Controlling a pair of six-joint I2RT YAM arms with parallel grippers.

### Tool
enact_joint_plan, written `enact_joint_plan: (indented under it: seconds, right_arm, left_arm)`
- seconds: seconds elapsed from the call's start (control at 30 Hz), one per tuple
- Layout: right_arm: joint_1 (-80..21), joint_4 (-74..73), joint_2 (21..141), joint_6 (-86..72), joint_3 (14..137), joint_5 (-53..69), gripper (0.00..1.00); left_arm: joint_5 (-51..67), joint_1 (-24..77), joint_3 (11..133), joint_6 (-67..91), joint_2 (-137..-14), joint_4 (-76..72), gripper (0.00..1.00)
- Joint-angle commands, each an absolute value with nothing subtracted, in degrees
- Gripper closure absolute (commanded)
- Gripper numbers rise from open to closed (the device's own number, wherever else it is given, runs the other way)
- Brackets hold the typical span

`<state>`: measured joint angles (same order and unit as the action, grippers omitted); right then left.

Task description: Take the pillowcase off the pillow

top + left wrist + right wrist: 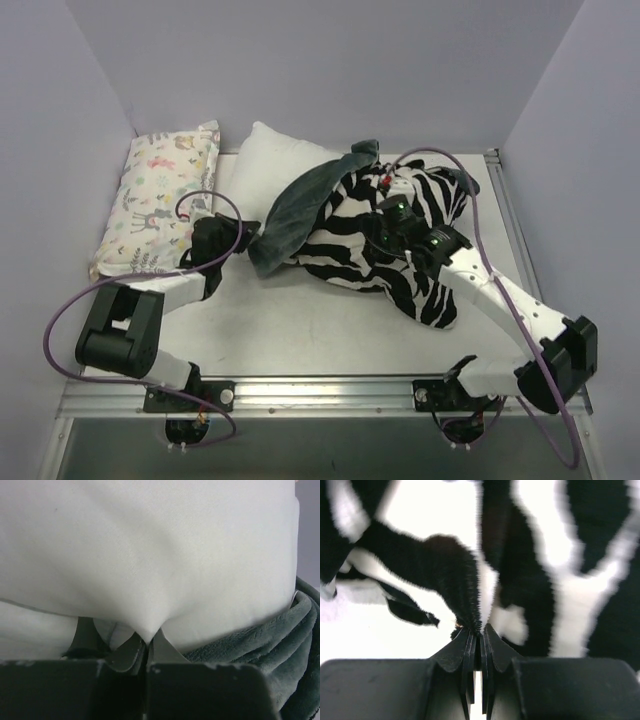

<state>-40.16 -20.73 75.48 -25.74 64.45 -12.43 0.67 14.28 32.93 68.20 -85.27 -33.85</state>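
Observation:
The white pillow lies at the back centre, its right part still inside the pillowcase, whose zebra-striped face is up and whose grey-green plush edge folds back over the pillow. My left gripper is at the pillow's near left edge. In the left wrist view the left gripper is shut on a pinch of the white pillow, with grey-green plush to the right. My right gripper sits on the striped cloth; up close the right gripper is shut on a fold of pillowcase.
A pastel animal-print pillow lies at the back left against the wall. Purple cables loop over both arms. Pale lavender walls enclose the table on three sides, and a metal rail runs along the near edge.

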Motion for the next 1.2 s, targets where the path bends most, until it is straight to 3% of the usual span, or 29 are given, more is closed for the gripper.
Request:
enact_joint_plan:
  seconds: [0.0, 0.23, 0.43, 0.6, 0.73, 0.87, 0.97, 1.0, 1.1, 1.17]
  right_arm:
    - [-29.9, -25.2, 68.3, -27.4, 61.6, -9.3, 1.0]
    - [-7.0, -28.3, 60.9, -29.2, 64.0, 2.4, 1.0]
    - [-0.2, -29.9, 60.5, -29.4, 66.4, 5.4, 1.0]
    - [11.1, -29.8, 60.2, -29.8, 67.1, 12.4, 1.0]
    - [10.6, -29.5, 59.8, -30.7, 68.0, 15.6, 1.0]
    - [-3.7, -30.6, 61.0, -27.5, 68.6, 8.2, 1.0]
    - [-16.1, -32.2, 61.6, -25.6, 66.9, 2.0, 0.77]
    - [-18.9, -32.3, 60.6, -25.3, 66.1, -3.4, 0.54]
    - [-30.8, -33.9, 58.6, -26.3, 64.0, -12.9, 0.26]
    - [-41.3, -34.8, 58.4, -27.6, 63.6, -18.0, 0.2]
  left_arm:
    - [-6.7, 13.5, 34.6, 65.7, -80.8, -33.1, 1.0]
    - [-9.8, 8.0, 33.8, 61.0, -73.2, -22.8, 1.0]
    - [-7.7, 2.6, 32.8, 57.3, -67.9, -17.3, 1.0]
    - [-4.9, -1.6, 33.1, 56.4, -66.6, -14.4, 1.0]
    - [-3.8, -2.0, 34.6, 55.2, -66.5, -12.6, 1.0]
    - [-1.6, -0.4, 35.9, 53.5, -67.1, -12.2, 1.0]
    - [-1.8, 2.5, 36.9, 52.2, -67.0, -10.8, 1.0]
    - [-2.0, 3.3, 36.7, 52.0, -66.2, -10.8, 1.0]
    - [-3.4, 5.7, 35.9, 51.8, -65.0, -10.4, 1.0]
    - [-4.1, 7.1, 35.6, 51.9, -64.9, -10.3, 1.0]
